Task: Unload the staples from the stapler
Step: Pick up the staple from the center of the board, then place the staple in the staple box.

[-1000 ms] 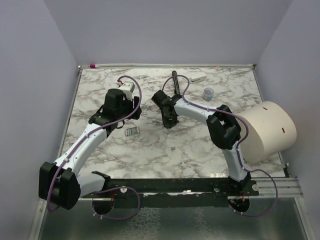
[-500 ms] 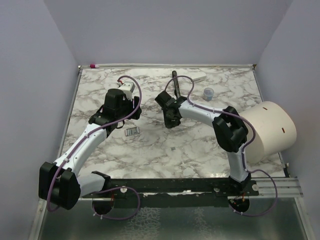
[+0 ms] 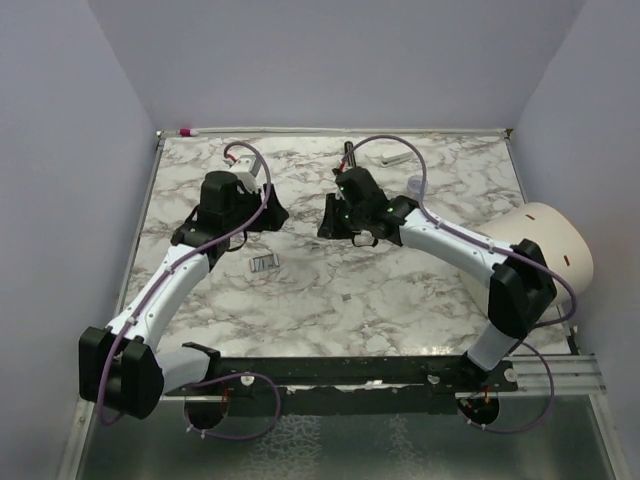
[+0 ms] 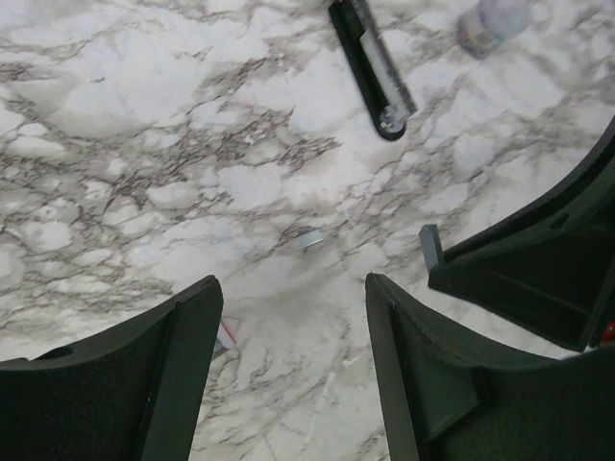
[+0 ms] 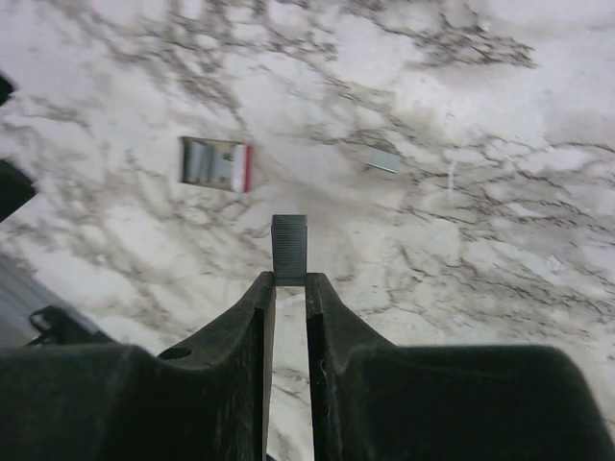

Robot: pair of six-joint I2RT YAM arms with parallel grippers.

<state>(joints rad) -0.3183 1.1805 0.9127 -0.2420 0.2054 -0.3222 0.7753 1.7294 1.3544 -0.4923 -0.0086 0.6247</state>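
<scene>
The marble surface (image 3: pixel 400 290) carries everything, and I take the small box of staples as my reference. It lies flat on the marble, red end and white body upward, and nothing touches it.

The right gripper (image 5: pixel 289 280) hangs to the right of the box and a little beyond it, well apart. Its jaws are almost together and pinch a strip of staples (image 5: pixel 289 248), which sticks out past the fingertips. The left gripper (image 4: pixel 291 288) hovers just beyond the box with its jaws wide apart and nothing between them.

To my judgement, the step in hand is to carry the pulled strip away from the stapler. The next move calls for lowering it to a bare place on the marble, apart from the stapler, and then parting the jaws so that the strip drops cleanly and does not stick to a pad.

A loose sliver (image 5: pixel 384 160), silvery and very small, lies on the marble near the box, not touching it.

Some things I cannot make out. From above, the right gripper covers the strip completely. In the left wrist view, the left finger hides the box except for one red corner. The right wrist view does look inside the box, and more strips remain there. How high the strip hangs is unclear.
</scene>
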